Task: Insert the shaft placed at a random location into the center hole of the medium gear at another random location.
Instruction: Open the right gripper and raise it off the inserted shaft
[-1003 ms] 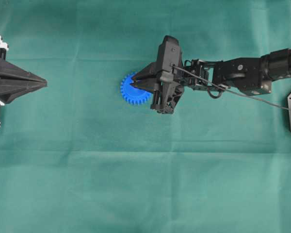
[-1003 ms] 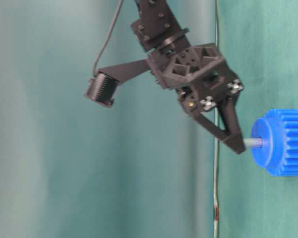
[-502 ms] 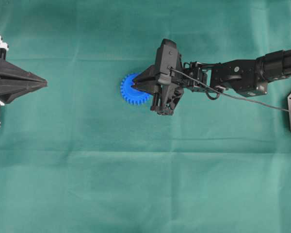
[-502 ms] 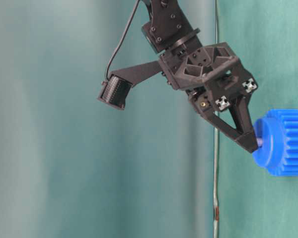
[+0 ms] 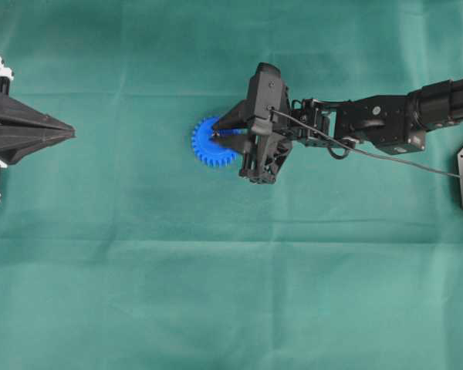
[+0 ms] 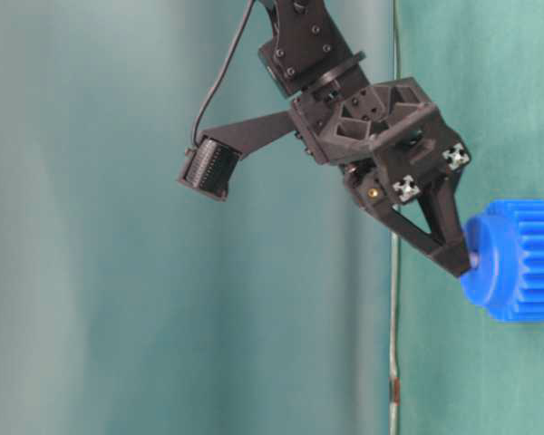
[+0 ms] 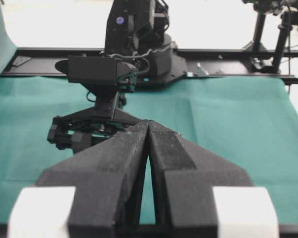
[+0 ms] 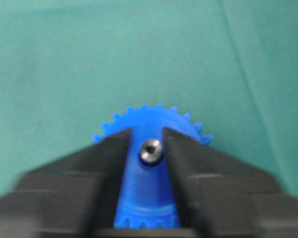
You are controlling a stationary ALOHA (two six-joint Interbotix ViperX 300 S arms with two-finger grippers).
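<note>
Right wrist view gives me what overhead hides: the shaft point(image 8: 151, 150) sits sunk in the center hole of the medium gear point(image 8: 148, 196), and the right tool point(image 8: 148, 144) has its jaws apart, clear of the pin on both sides. Overhead, I only see that tool point(image 5: 218, 137) covering the gear point(image 5: 208, 146). Left tool point(image 7: 148, 130) rests with jaws together, well apart.
</note>
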